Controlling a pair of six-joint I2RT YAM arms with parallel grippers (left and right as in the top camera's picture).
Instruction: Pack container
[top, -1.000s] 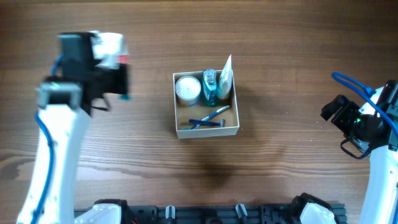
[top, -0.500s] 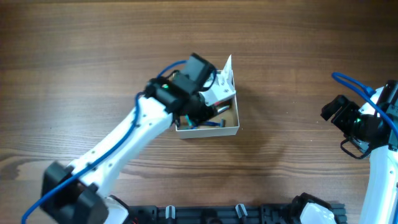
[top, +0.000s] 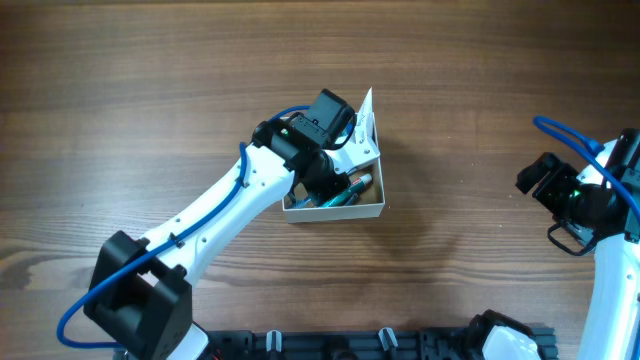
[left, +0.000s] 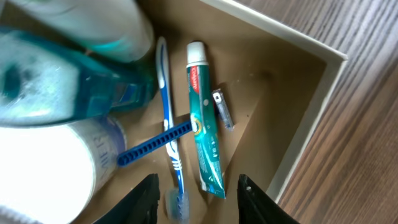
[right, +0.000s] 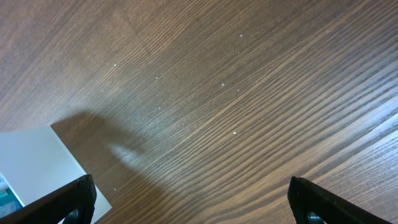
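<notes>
The container (top: 340, 211) is a square white-walled box with a tan inside, in the middle of the table. My left gripper (top: 333, 180) hovers over it, open and empty. In the left wrist view the gripper's fingers (left: 196, 205) frame the box floor (left: 261, 124). On the floor lie a teal toothpaste tube (left: 202, 130), a blue toothbrush (left: 169, 124), a blue razor (left: 152, 144) and a small metal clipper (left: 222, 109). A teal bottle (left: 74, 93) and a white jar (left: 43, 168) stand beside them. My right gripper (top: 535, 180) is open and empty at the far right, above bare wood (right: 193, 205).
A white tube (top: 365, 120) sticks up from the box's far right corner. The white box wall (right: 37, 168) shows at the lower left of the right wrist view. The wooden table (top: 480, 100) surrounds the box.
My left arm swung from the far left of the table to above the box. The teal toothpaste tube now lies inside the box. My right arm has not moved.
</notes>
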